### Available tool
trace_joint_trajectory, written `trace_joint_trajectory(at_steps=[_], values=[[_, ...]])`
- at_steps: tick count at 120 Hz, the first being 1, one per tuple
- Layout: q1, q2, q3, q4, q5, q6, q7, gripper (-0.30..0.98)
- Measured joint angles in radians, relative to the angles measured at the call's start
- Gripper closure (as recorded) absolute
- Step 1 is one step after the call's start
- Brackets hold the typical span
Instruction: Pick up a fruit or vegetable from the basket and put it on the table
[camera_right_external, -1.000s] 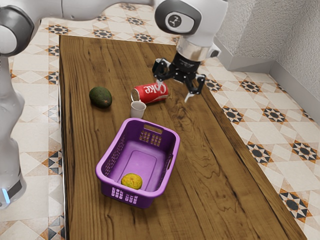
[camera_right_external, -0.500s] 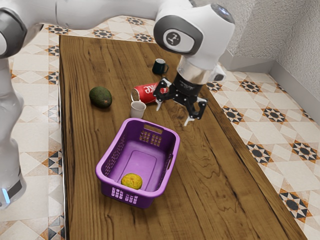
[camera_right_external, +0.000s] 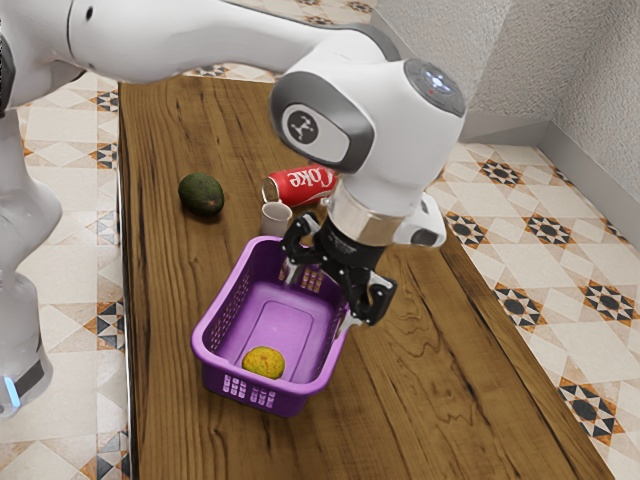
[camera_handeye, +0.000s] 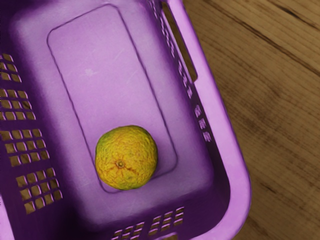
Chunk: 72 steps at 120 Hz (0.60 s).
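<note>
Exterior view, reporter: "The black gripper (camera_right_external: 319, 298) is hovering with fingers spread, empty, over the far part of the purple basket (camera_right_external: 227, 291), toward the exterior view's right."

Editor: "And the citrus fruit (camera_right_external: 263, 362)?"

Reporter: "It is lying inside, near end."

Editor: "What is threatening the pick?"

Reporter: "Descending here risks a finger hitting the rim; an off-centre pinch, the round fruit rolling against the near wall."
</note>
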Motion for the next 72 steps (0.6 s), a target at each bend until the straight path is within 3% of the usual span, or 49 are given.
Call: trace_joint_trajectory(at_steps=[19, 44, 72], values=[[0.027, -0.002, 0.052, 0.022, 0.004, -0.002, 0.135, 0.0], [0.161, -0.042, 0.081, 0.031, -0.019, -0.055, 0.388, 0.0], [0.046, -0.045, 0.053, 0.036, -0.105, -0.08, 0.629, 0.0]])
